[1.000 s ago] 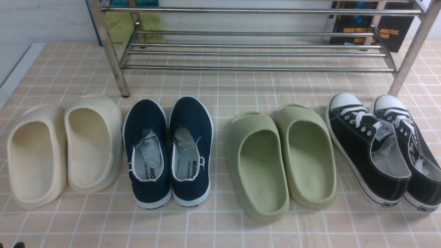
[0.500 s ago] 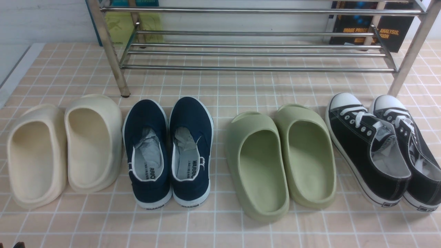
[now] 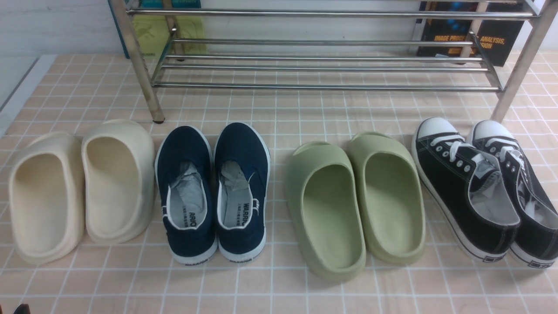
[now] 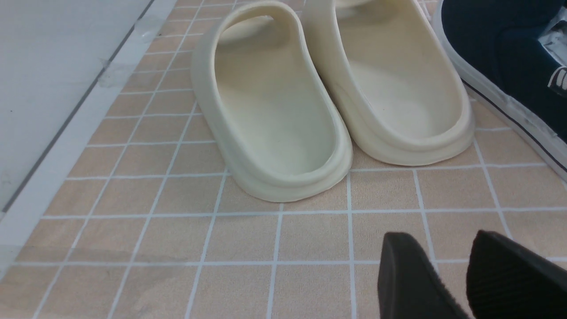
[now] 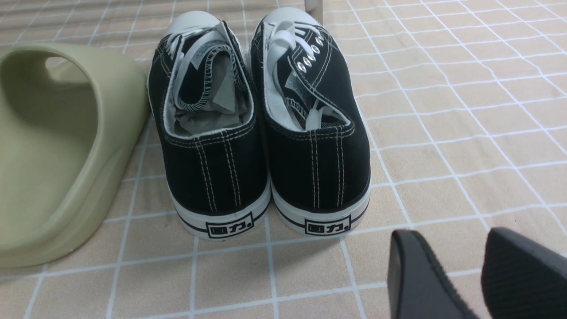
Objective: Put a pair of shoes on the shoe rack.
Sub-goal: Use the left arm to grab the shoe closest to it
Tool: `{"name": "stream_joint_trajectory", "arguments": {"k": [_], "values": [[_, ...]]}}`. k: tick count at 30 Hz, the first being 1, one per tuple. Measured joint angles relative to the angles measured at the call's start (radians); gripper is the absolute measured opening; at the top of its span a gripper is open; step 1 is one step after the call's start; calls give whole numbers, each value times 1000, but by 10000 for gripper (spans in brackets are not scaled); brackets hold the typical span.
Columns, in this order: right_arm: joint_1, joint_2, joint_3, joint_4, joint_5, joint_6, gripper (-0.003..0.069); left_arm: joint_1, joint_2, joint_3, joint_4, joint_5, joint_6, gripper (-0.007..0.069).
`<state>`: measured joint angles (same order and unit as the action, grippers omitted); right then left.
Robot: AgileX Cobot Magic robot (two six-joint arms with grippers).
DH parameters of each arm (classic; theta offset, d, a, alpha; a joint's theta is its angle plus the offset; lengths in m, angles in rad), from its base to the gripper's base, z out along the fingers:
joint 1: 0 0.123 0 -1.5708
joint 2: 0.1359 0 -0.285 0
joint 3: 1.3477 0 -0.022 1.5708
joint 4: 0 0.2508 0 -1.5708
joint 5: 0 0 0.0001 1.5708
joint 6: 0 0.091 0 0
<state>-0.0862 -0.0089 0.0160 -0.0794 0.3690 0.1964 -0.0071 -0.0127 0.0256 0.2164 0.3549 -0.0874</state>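
The pair of navy slip-on shoes [image 3: 213,192] stands side by side on the tiled mat, heels toward me, with paper stuffed inside. The chrome shoe rack [image 3: 322,86] stands behind them at the back with nothing on its bars. One navy shoe's side shows at the edge of the left wrist view [image 4: 509,57]. My left gripper [image 4: 438,241] is open and empty, low over the tiles, near the heels of the cream slippers. My right gripper [image 5: 447,237] is open and empty, just behind the heels of the black sneakers. Only a dark tip shows in the front view's lower left corner.
Cream foam slippers [image 3: 78,187] lie left of the navy shoes. Green foam slippers [image 3: 353,200] and black lace-up sneakers [image 3: 484,187] lie to their right. Books [image 3: 471,35] lean behind the rack. The mat's left edge meets a white surface [image 4: 53,66].
The dark tip at the front view's lower left corner has shifted slightly left. The shoes and rack have not moved.
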Motion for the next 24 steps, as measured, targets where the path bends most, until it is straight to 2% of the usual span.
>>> {"name": "stream_joint_trajectory", "arguments": {"k": [4, 9, 14, 15, 17, 20, 24], "values": [[0, 0, 0, 0, 0, 0, 240, 0, 0, 1, -5, -8, -16, 239], [0, 0, 0, 0, 0, 0, 240, 0, 0, 1, -34, -17, -103, 239], [0, 0, 0, 0, 0, 0, 240, 0, 0, 1, -196, -69, -379, 239], [0, 0, 0, 0, 0, 0, 240, 0, 0, 1, -205, -72, -393, 239], [0, 0, 0, 0, 0, 0, 240, 0, 0, 1, -301, -103, -552, 239], [0, 0, 0, 0, 0, -1, 240, 0, 0, 1, -367, -136, -701, 239], [0, 0, 0, 0, 0, -1, 240, 0, 0, 1, -369, -142, -767, 239]]}}
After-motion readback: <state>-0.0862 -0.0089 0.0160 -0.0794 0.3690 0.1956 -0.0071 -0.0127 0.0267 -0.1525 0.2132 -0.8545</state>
